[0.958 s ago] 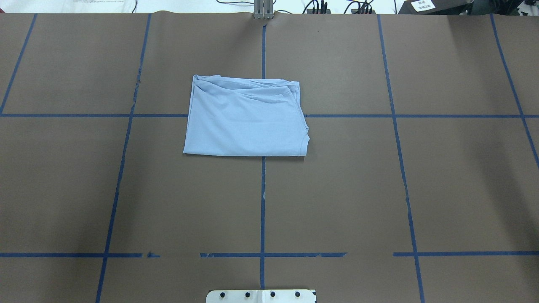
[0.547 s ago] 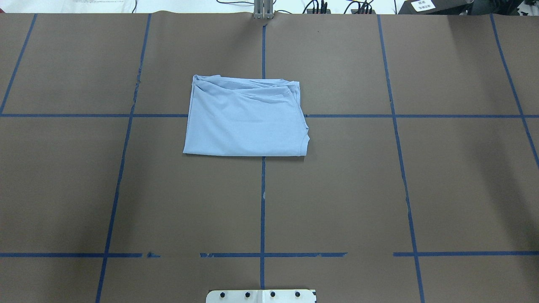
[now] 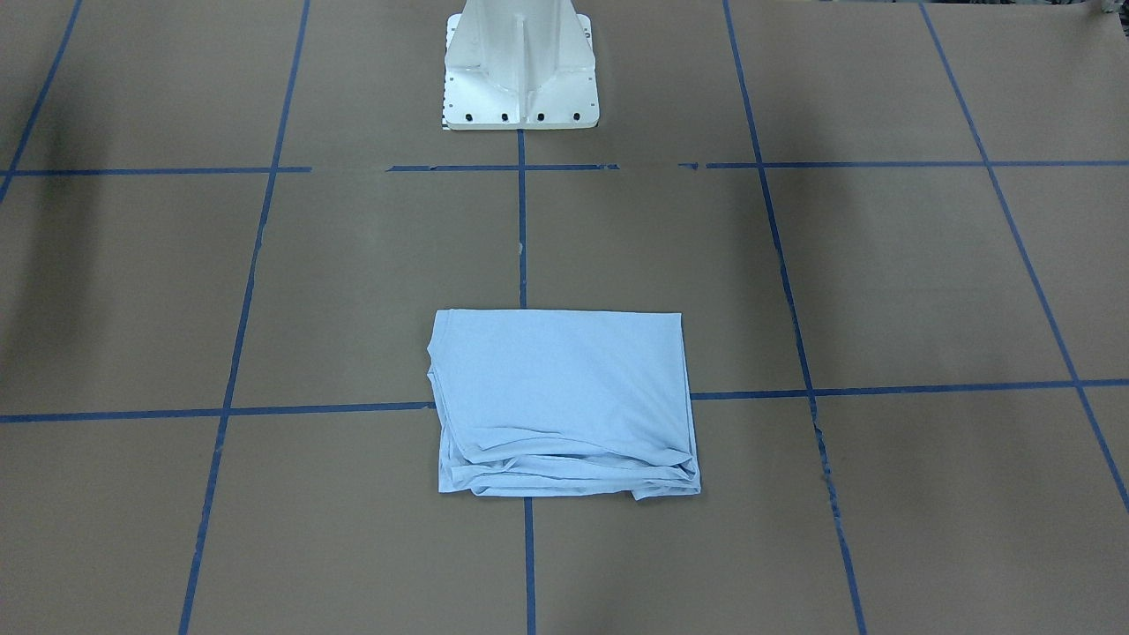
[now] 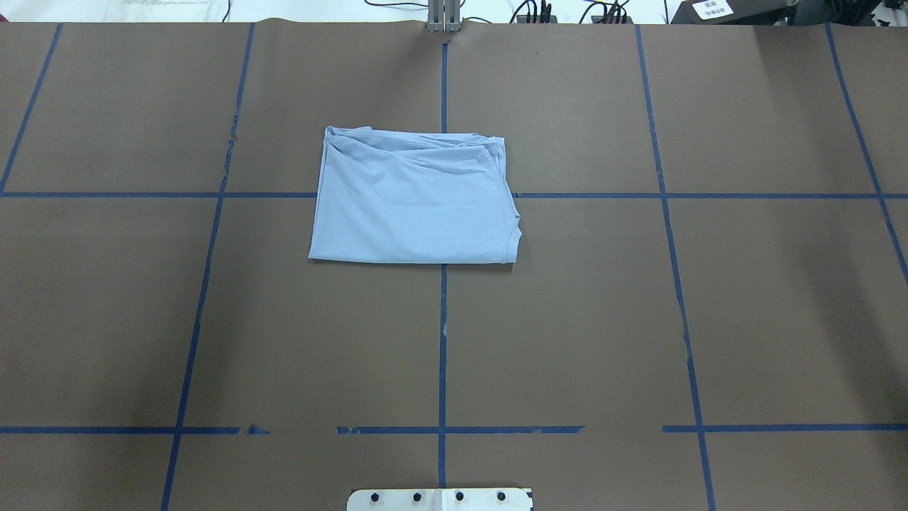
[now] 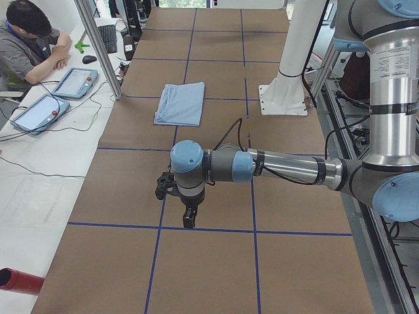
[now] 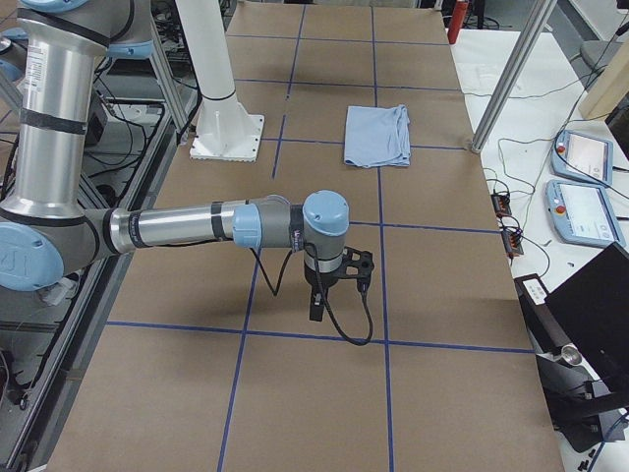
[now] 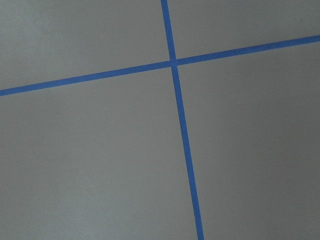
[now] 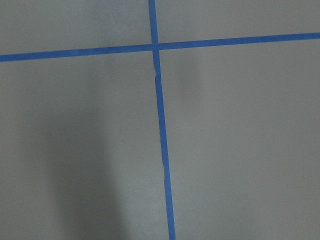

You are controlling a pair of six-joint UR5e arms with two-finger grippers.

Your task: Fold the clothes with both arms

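Observation:
The clothes, one light blue T-shirt (image 4: pixel 415 202) folded into a rectangle, lie flat at the table's middle, bunched layers along the far edge (image 3: pixel 564 467). The shirt also shows in the side views (image 5: pixel 181 103) (image 6: pixel 376 136). No collar, print or label shows. My left gripper (image 5: pixel 188 219) hangs over bare table far from the shirt, at the table's left end. My right gripper (image 6: pixel 315 310) hangs likewise at the right end. I cannot tell whether either is open or shut. Both wrist views hold only brown paper and blue tape lines.
The white pedestal base (image 3: pixel 520 62) stands at the robot's edge of the table. Blue tape lines (image 4: pixel 443 341) grid the brown cover. A person (image 5: pixel 26 39) sits at a side desk with tablets (image 5: pixel 39 111). Metal posts (image 5: pixel 98 46) (image 6: pixel 511 69) stand at the far edge.

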